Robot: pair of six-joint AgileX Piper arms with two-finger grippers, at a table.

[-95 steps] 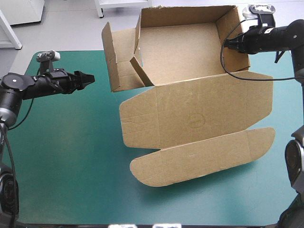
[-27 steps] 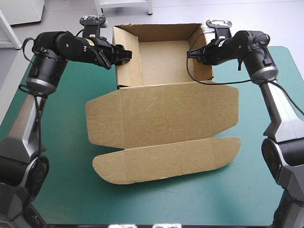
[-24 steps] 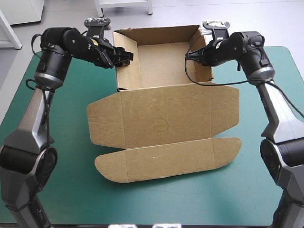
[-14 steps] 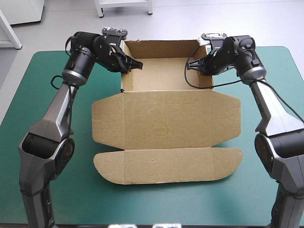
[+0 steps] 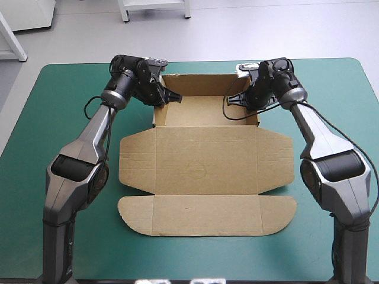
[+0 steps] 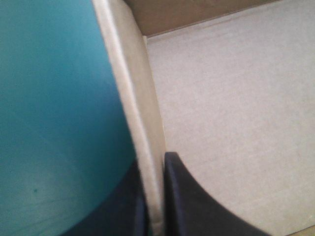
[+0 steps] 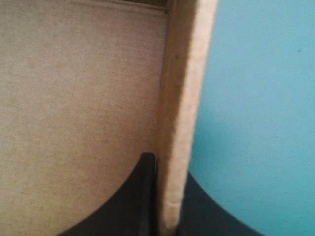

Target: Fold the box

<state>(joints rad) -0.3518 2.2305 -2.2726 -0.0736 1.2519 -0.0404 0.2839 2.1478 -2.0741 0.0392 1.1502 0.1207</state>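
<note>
The brown box (image 5: 207,157) lies on the teal-green cover as an open tray with its lid and front flap spread flat toward the near edge. My left gripper (image 5: 172,98) is at the tray's left wall. In the left wrist view the left gripper (image 6: 153,164) has that wall (image 6: 133,98) pinched between its black fingers, one inside the tray and one outside. My right gripper (image 5: 234,99) is at the right wall. The right wrist view shows the right gripper (image 7: 167,167) shut on that wall (image 7: 184,73) in the same way. The tray floor (image 5: 204,111) is bare.
The teal-green table (image 5: 59,118) shows bare cover to the left, right and front of the box. The tray's back wall (image 5: 201,83) stands close to the far edge. A black cable loops from the right wrist over the tray.
Both arms have brought the tray nearer and down from its tilt, so the box now lies squarer on the table. The left gripper came to the left wall and shut on it.
</note>
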